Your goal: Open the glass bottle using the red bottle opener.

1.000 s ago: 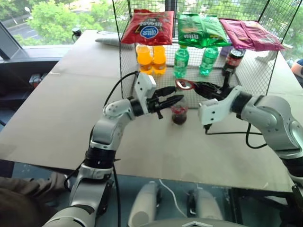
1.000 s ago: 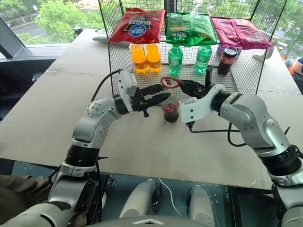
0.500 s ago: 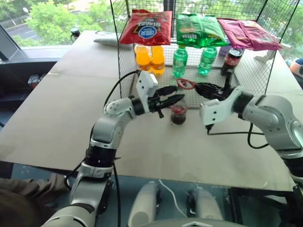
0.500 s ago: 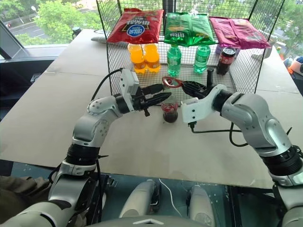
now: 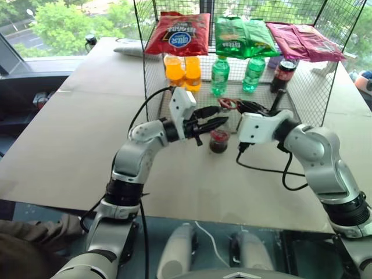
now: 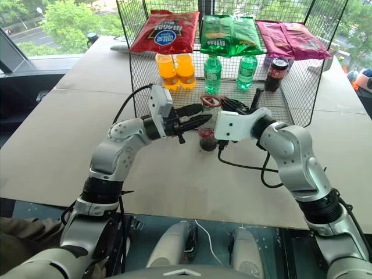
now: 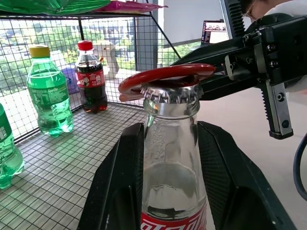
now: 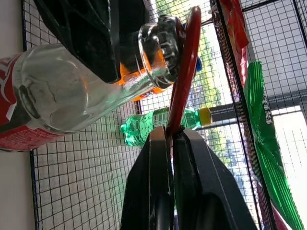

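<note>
I have the glass bottle upright on the table, its neck clamped in my left gripper; my right gripper pinches the red bottle opener, its ring lying level over the cap, handle pointing right

Hidden and cut off
Glass bottle cut at label by frame edge; red bottle opener handle buried between right fingers; neck sides masked by left fingers.

Table (tan) bears glass bottle, wire rack.
</note>
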